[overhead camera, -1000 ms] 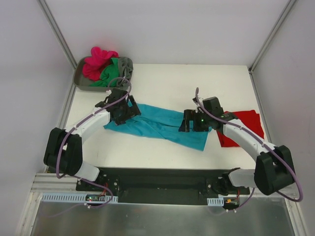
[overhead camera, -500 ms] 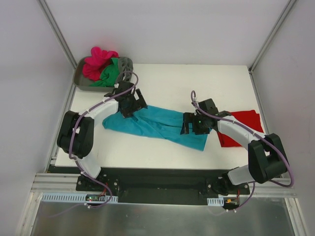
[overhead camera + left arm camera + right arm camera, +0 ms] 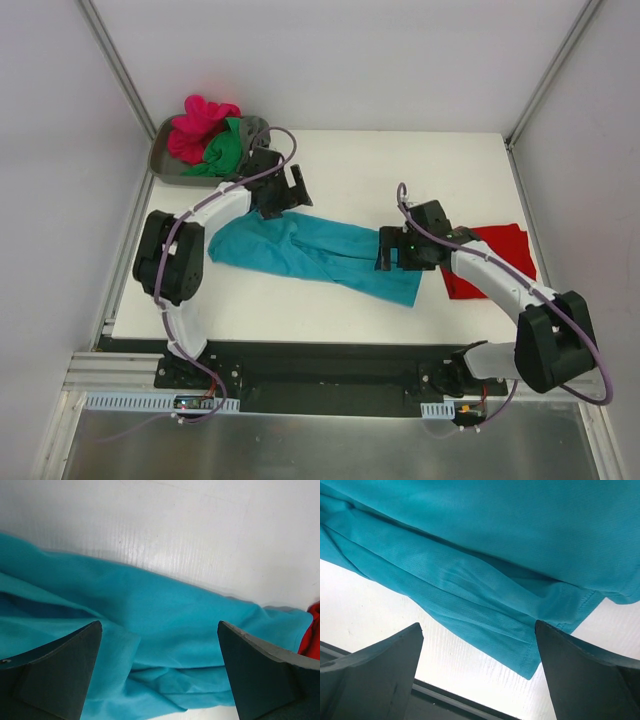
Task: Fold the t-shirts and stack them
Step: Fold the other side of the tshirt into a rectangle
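1. My left pincer (image 3: 287, 192) hangs wide open and grasps nothing. It is low over the far left end of the teal t-shirt (image 3: 312, 250).
2. In the left wrist view my fingers (image 3: 60, 675) stand well apart. Teal cloth shows between them and the bare white desk (image 3: 200, 530) lies beyond.
3. My right pincer (image 3: 393, 250) is released too, jaws spread and holding nothing, above the shirt's right part near its hem.
4. In the right wrist view the hem's corner lies between my fingers, with creased folds running across above it.
5. The teal t-shirt lies in a rumpled band across the middle of the desk, slanting from far left to near right.
6. The red t-shirt (image 3: 508, 248) lies flat at the desk's right side, just beside the teal one's right end and partly under my right arm (image 3: 500, 285).
7. A grey tray (image 3: 163, 165) at the far left corner holds a magenta t-shirt (image 3: 200, 125), a green t-shirt (image 3: 225, 150) and a grey t-shirt (image 3: 258, 128), bunched together.
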`<state>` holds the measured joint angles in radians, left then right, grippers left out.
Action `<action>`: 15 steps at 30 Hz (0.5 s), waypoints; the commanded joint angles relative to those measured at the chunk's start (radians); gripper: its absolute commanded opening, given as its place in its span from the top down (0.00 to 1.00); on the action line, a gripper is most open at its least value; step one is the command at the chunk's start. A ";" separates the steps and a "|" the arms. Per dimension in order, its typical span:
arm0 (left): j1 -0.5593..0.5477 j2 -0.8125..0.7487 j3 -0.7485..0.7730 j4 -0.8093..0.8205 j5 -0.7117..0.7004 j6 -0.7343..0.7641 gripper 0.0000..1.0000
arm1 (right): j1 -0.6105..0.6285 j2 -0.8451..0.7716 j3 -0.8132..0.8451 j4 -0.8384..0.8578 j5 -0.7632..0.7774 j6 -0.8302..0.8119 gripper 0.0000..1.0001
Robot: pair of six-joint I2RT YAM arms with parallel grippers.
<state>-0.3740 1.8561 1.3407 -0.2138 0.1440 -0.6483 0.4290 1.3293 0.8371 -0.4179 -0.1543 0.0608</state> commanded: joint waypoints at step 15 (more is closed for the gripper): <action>-0.031 -0.249 -0.279 0.007 -0.175 0.030 0.01 | -0.039 0.349 0.280 0.025 0.001 -0.065 0.04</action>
<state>-0.4061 1.4818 1.0180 -0.2070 0.0330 -0.5915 0.3958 1.6093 1.0851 -0.3973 -0.1459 0.0082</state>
